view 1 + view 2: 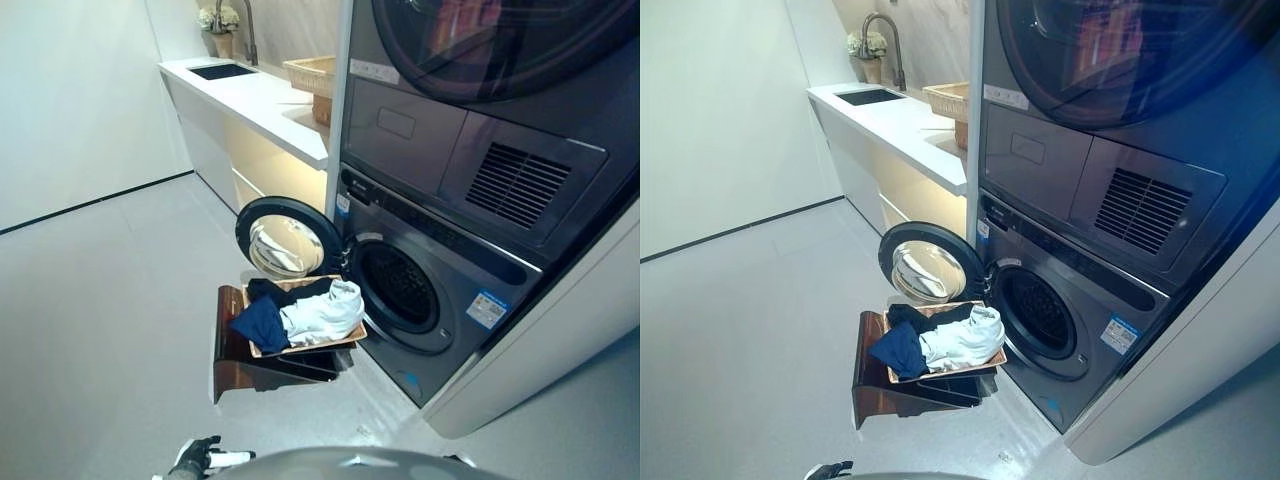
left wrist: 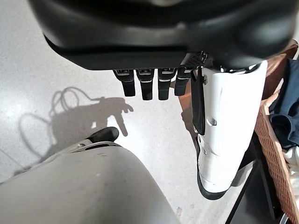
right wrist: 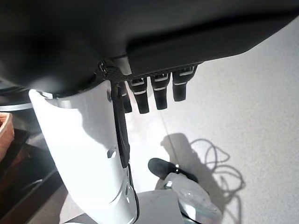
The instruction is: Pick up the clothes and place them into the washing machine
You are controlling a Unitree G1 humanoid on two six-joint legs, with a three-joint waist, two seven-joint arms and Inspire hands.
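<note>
I see the clothes (image 1: pixel 305 314), a dark blue piece and a white one, heaped in the wicker tray (image 1: pixel 352 338) on its brown stand (image 1: pixel 228 365) at centre frame, just beside the washing machine (image 1: pixel 432 300), whose round door (image 1: pixel 283 238) hangs open on a dark drum. My left hand (image 1: pixel 195 455) shows at the bottom edge, well apart from the clothes, fingers relaxed and holding nothing. Only the right wrist view shows my right hand (image 3: pixel 156 91), equally slack and empty over the grey floor (image 3: pixel 243 107).

Head eyes overlook washing machine (image 1: pixel 420 300) (wrist cameras face floor).
</note>
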